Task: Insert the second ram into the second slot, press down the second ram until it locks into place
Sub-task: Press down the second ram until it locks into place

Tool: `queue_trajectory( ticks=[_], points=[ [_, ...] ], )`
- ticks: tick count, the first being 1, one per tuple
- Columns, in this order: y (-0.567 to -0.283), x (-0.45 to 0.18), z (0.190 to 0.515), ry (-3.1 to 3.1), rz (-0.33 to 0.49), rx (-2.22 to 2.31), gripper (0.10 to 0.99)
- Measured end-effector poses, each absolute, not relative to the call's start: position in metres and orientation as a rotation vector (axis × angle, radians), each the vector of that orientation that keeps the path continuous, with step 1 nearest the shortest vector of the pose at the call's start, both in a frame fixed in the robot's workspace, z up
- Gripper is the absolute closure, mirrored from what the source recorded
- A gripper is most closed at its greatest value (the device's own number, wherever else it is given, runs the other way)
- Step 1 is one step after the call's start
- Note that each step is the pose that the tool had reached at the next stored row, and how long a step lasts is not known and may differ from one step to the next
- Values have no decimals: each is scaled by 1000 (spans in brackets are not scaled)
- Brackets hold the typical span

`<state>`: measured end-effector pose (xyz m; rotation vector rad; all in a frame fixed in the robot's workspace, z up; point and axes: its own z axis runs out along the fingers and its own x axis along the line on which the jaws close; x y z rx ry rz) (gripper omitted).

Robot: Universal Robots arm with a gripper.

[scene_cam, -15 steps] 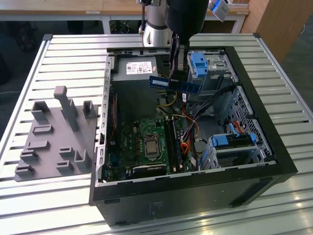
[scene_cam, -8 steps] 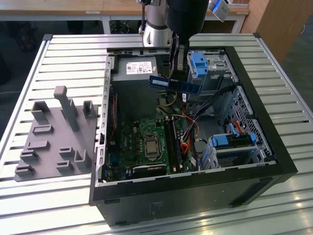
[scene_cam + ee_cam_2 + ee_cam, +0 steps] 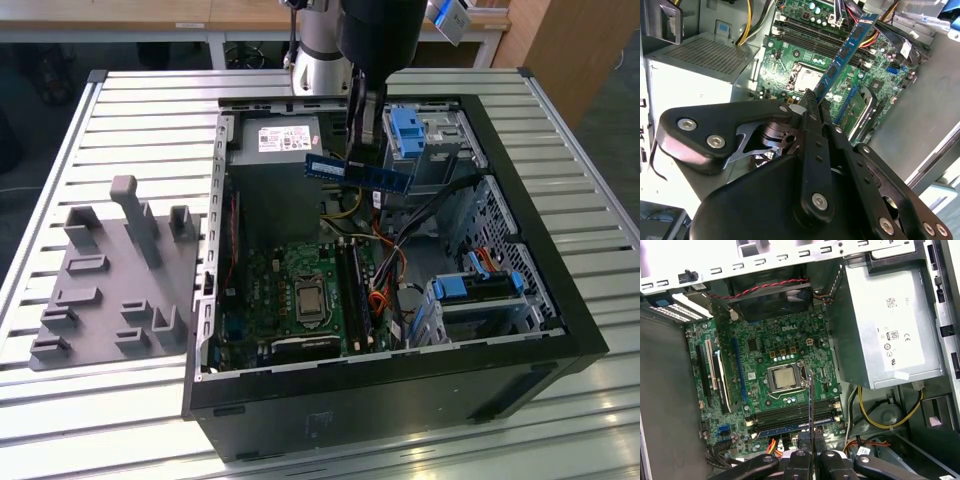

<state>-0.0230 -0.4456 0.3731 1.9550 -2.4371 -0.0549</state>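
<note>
The second ram (image 3: 358, 172) is a long blue stick with black chips, held level in the air above the open computer case (image 3: 560, 300). My gripper (image 3: 365, 150) is shut on it from above, near its middle. In the second wrist view the ram (image 3: 845, 55) sticks out past the fingertips (image 3: 810, 100) toward the motherboard. In the first wrist view it appears edge-on (image 3: 811, 405), hanging over the memory slots (image 3: 790, 416) beside the processor socket (image 3: 785, 377). The slots (image 3: 355, 290) lie well below the stick, and one of them looks to hold a blue strip (image 3: 795, 426).
A grey power supply (image 3: 275, 140) fills the case's far corner, with yellow and orange cables (image 3: 880, 425) near the slots. Blue drive caddies (image 3: 405, 130) and a drive cage (image 3: 475, 295) stand at the exterior view's right. A grey parts fixture (image 3: 110, 280) lies beside the case on the slatted table.
</note>
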Motion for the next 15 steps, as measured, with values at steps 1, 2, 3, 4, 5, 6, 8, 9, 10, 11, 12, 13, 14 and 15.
queue_trajectory(
  ticks=[1,2,3,4,5,6,8,9,10,11,12,13,14,15],
  points=[
    [-446,-23,373,-2439,-55,1953,949],
    [-446,-23,373,-2441,-55,1950,949],
    [-446,-23,373,-2443,-55,1948,949],
    [-446,-23,373,-2445,-55,1945,949],
    [-446,-23,373,-2447,-55,1943,949],
    [-446,-23,373,-2449,-55,1940,949],
    [-446,-23,373,-2453,-55,1936,949],
    [-446,-23,373,-2455,-55,1933,949],
    [-446,-23,373,-2457,-55,1931,949],
    [-446,-23,373,-2459,-55,1928,949],
    [-446,-23,373,-2460,-55,1926,949],
    [-446,-23,373,-2462,-55,1924,949],
    [-446,-23,373,-2464,-55,1921,949],
    [-446,-23,373,-2466,-55,1919,949]
  ],
)
